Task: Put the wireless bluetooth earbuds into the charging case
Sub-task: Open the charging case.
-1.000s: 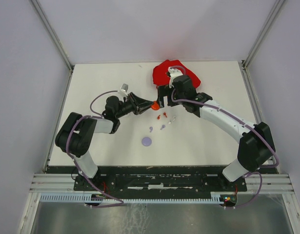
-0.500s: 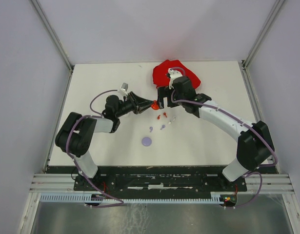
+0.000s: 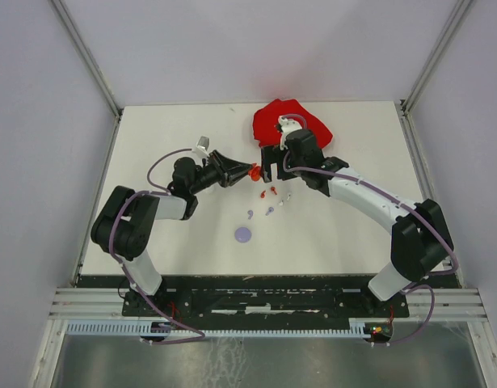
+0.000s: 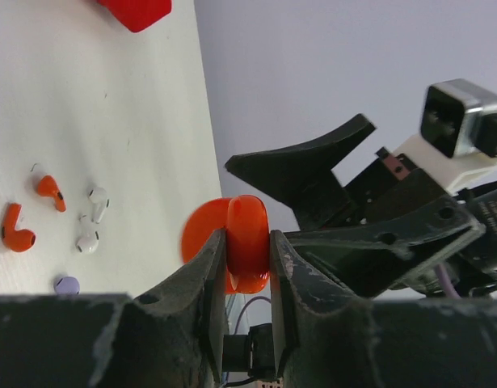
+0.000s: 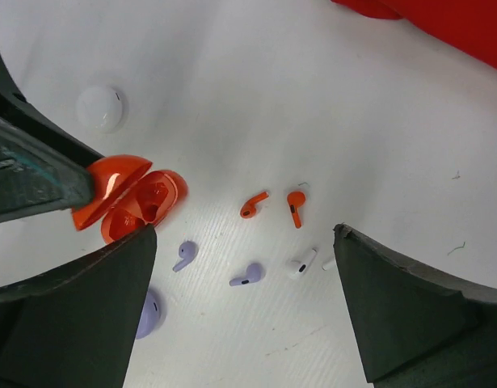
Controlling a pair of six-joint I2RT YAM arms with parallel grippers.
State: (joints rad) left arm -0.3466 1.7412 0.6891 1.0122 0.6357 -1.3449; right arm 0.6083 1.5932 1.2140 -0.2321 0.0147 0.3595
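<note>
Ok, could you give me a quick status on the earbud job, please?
Left gripper shut on open orange case, off the table. Right gripper open above earbuds. Six loose on table, none cased. Path clear.

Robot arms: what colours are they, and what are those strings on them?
Both the left arm and right arm have white tubes joined by chunky black joints. A thin purple cable loops along each. Their jaws are black, pointy wedges.
</note>
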